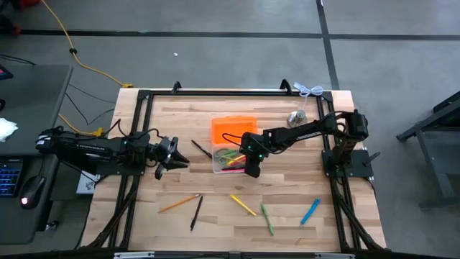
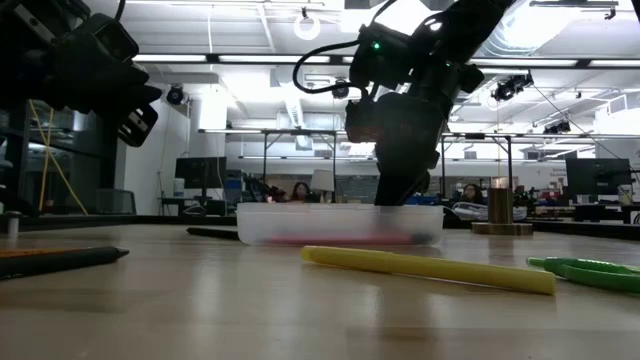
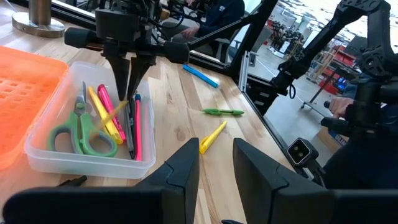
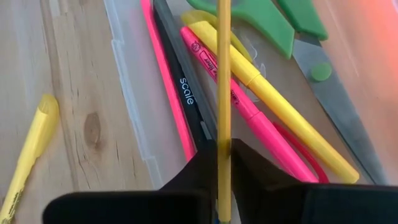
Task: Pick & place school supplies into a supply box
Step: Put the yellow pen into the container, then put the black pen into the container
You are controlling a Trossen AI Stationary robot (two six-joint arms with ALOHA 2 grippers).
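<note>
The supply box (image 1: 215, 167), clear with an orange lid (image 1: 233, 128) folded open, stands mid-table. In it lie green-handled scissors (image 3: 81, 134), a yellow marker (image 4: 280, 118), a pink marker (image 4: 242, 102), a black pen (image 4: 186, 93) and a pink pen (image 3: 137, 127). My right gripper (image 1: 251, 170) is over the box's near end, shut on a yellow pencil (image 4: 224, 74). My left gripper (image 1: 175, 153) waits open at the table's left, holding nothing. My right gripper pinches the yellow pencil (image 4: 224, 134) between its two fingers, which slant down from above into the box. In the left wrist view the pencil (image 3: 111, 117) sits tilted at the fingertips (image 3: 129, 93), just over the pens. Whether it rests on them I cannot tell.
On the table's near half lie an orange pencil (image 1: 178, 203), a black pen (image 1: 195, 212), a yellow marker (image 1: 243, 204), a green pen (image 1: 267, 219) and a blue pen (image 1: 310, 211). Another black pen (image 1: 201, 149) lies left of the box. A silver post on a round base stands far right.
</note>
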